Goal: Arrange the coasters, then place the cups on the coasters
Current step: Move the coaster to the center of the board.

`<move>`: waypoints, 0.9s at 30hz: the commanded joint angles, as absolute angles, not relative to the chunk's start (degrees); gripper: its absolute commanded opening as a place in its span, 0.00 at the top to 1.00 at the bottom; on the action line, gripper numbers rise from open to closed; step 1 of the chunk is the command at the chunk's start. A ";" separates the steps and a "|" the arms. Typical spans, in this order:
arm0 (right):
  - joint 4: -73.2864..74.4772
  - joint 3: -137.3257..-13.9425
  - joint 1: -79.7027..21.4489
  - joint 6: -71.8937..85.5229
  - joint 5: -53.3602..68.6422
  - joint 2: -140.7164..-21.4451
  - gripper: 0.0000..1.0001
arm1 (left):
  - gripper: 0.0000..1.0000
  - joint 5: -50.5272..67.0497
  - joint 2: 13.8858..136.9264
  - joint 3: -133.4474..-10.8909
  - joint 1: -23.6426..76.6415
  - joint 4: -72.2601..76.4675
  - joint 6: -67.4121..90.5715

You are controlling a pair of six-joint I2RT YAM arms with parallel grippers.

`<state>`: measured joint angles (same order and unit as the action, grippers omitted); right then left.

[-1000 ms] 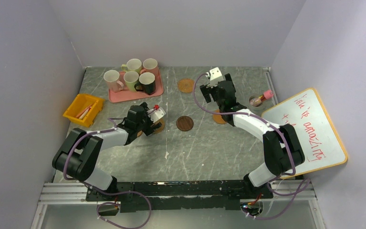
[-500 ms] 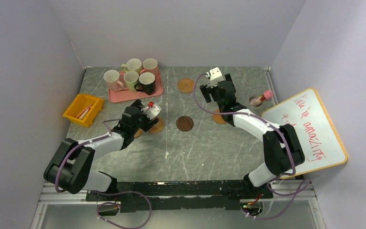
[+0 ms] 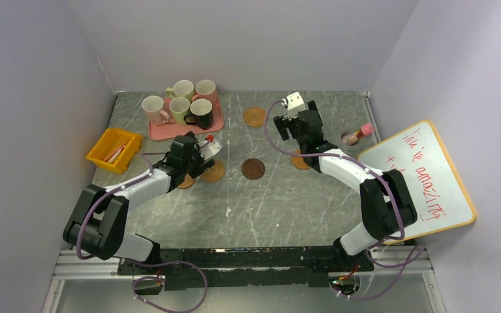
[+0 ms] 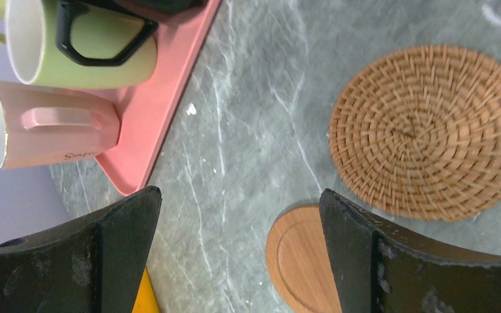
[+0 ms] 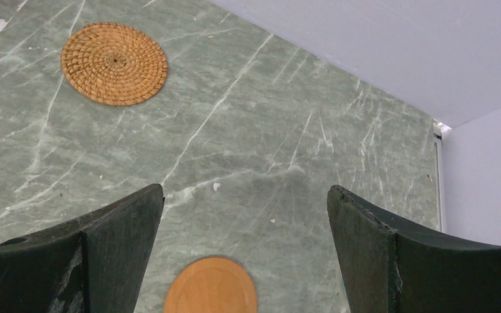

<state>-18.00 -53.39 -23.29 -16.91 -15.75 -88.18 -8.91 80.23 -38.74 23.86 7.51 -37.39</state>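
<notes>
Grey, white-veined stone covers the table [image 3: 267, 208], with both arm bases at its near edge. A whiteboard [image 3: 424, 176] with red writing leans at the right side.

A smooth wooden coaster [image 4: 300, 257] is the nearest disc. It lies flat, low between the black fingers of the left gripper [image 4: 238, 195]. The jaws are spread wide and empty, and neither finger touches the disc. Just to its right, across a narrow gap, lies a woven coaster [image 3: 212, 171]. A dark brown coaster [image 3: 252, 168] sits alone near the middle of the table, well apart from both arms.

Slightly farther back on the right, an orange coaster [image 5: 212, 287] lies flat on the stone. The right gripper [image 5: 244, 190] is above it, released and grasping nothing. From overhead the arm hides part of this disc.

A yellow bin [image 3: 113, 150] sits at the left edge. A small jar with a pink lid [image 3: 355, 135] sits near the right edge.

Farther back, a second woven coaster [image 3: 254, 117] lies by itself, well apart from the rest. In the far left corner all five cups [image 3: 180, 104] stand upright and close together on a pink tray [image 3: 169, 132]. Two are pink, two are yellow-green and one is black.
</notes>
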 commanded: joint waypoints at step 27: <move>-18.86 -53.83 -22.32 -15.56 -14.11 -86.31 0.00 | 0.04 -17.63 89.76 -42.91 17.37 -4.66 -50.99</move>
